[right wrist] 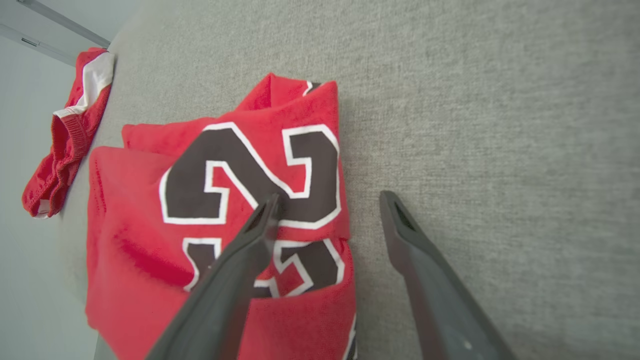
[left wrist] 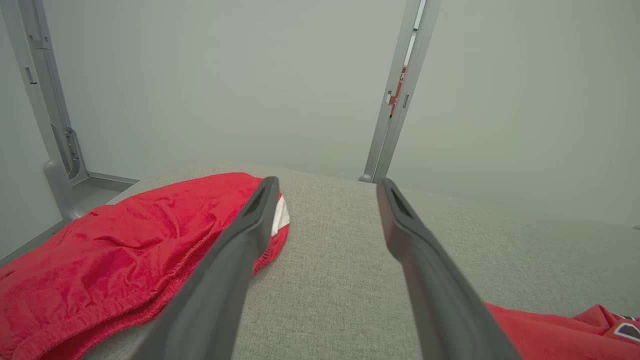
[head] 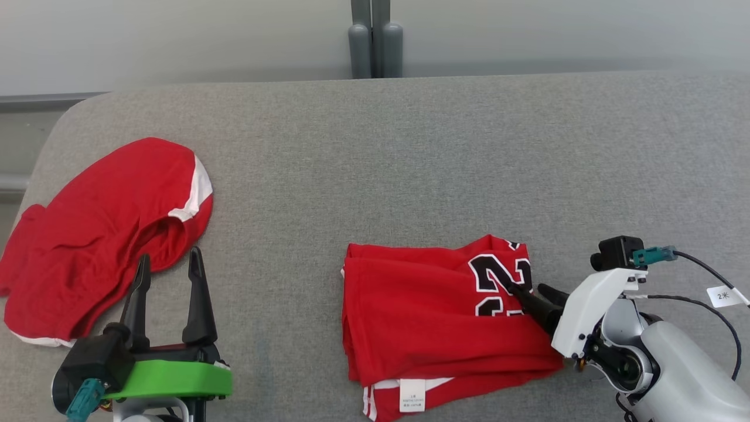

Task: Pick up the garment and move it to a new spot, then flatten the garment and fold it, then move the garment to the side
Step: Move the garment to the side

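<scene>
Jersey [head: 433, 316] lies folded on the grey counter [head: 375, 146], so only moving it aside seems left; the right gripper [head: 526, 287] has its jaws wide and empty astride the jersey's numbered edge, the left gripper [head: 169, 255] likewise, well apart from it.

Grey fabric surface [head: 410, 146] w/ folded red jersey [head: 422, 316] centre-R, crumpled red garment [head: 99, 234] far L, poss. shorts.

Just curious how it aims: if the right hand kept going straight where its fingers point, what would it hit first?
Probably the folded red jersey: the open right hand straddles its numbered edge, one finger over the number, the other over the grey surface. How high it hovers is unclear.
</scene>
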### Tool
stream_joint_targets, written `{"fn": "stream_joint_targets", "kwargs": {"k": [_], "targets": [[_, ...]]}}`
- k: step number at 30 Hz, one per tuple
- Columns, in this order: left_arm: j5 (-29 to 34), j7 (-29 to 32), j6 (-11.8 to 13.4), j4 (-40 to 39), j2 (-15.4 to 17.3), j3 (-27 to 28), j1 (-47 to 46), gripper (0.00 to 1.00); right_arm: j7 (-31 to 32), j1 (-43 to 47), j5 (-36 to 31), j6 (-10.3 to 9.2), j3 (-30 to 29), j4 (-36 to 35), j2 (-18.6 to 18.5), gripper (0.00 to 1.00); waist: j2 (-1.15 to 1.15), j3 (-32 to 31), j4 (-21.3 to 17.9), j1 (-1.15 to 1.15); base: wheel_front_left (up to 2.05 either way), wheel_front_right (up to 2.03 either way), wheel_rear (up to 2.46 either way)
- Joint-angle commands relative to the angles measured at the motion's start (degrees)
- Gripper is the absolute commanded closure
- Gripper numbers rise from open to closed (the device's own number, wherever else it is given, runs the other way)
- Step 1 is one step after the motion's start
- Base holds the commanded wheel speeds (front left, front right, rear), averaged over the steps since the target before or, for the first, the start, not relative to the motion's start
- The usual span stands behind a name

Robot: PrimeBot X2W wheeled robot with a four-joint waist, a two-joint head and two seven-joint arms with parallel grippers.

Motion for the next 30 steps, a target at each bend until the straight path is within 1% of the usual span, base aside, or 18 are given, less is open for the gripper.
{"fn": "stream_joint_targets", "kwargs": {"k": [1,3,6,7,8,9,14,18,24,30], "targets": [[0.6,-0.2,-0.1,0.1,-0.2,0.3,-1.0,0.0,1.1,-0.7,1.4,0.05,0.7,0.4,-0.1,0.0,0.0,0.8,1.3,0.0,0.0,0.0,0.0],[0.7,-0.2,-0.4,0.2,-0.5,0.3,-1.2,0.0,1.9,-0.9,2.9,0.04,1.2,0.6,-0.5,0.0,0.0,1.0,1.8,0.0,0.0,0.0,0.0],[0.9,-0.2,-0.6,0.4,-0.7,0.3,-1.5,0.0,1.2,-1.3,3.4,0.04,2.2,0.8,-1.3,0.0,0.0,1.3,2.4,0.0,0.0,0.0,0.0],[1.1,-0.2,-0.6,0.5,-0.8,0.4,-1.4,0.0,0.6,-1.7,3.5,0.04,2.7,0.4,-1.5,0.5,0.0,1.4,2.6,0.0,0.0,0.0,0.0],[1.1,-0.2,-0.7,0.5,-0.9,0.4,-1.4,0.0,0.0,-1.9,3.8,0.04,2.9,0.2,-1.8,0.68,0.0,1.4,2.7,0.0,0.0,0.0,0.0],[1.2,-0.2,-0.8,0.6,-0.9,0.5,-1.4,0.0,-0.6,-2.0,4.1,0.04,3.3,0.0,-2.0,1.0,0.0,1.4,2.8,0.0,0.0,0.0,0.0],[1.4,-0.2,-1.0,0.6,-1.1,0.9,-1.3,0.0,-3.4,-3.6,4.8,0.05,5.0,-1.0,-3.4,1.0,0.0,1.3,2.5,0.0,0.0,0.0,0.0],[1.8,-0.2,-1.6,0.0,-1.2,0.4,-1.7,0.0,-5.5,-5.4,5.3,0.04,6.3,-2.0,-4.7,1.0,0.0,1.3,0.9,0.0,0.0,0.0,0.0],[2.7,-0.2,-2.2,-0.5,-1.2,-0.6,-2.9,0.0,-8.4,-9.0,6.1,0.05,8.0,-3.5,-7.4,1.0,0.0,2.1,-3.0,0.0,0.0,0.0,0.0],[4.1,0.4,-2.7,-1.5,-0.9,-2.8,-5.5,0.0,-10.5,-14.1,6.7,0.05,9.9,-3.6,-10.3,1.0,0.0,5.0,-8.2,0.0,0.0,0.0,0.0]]}}
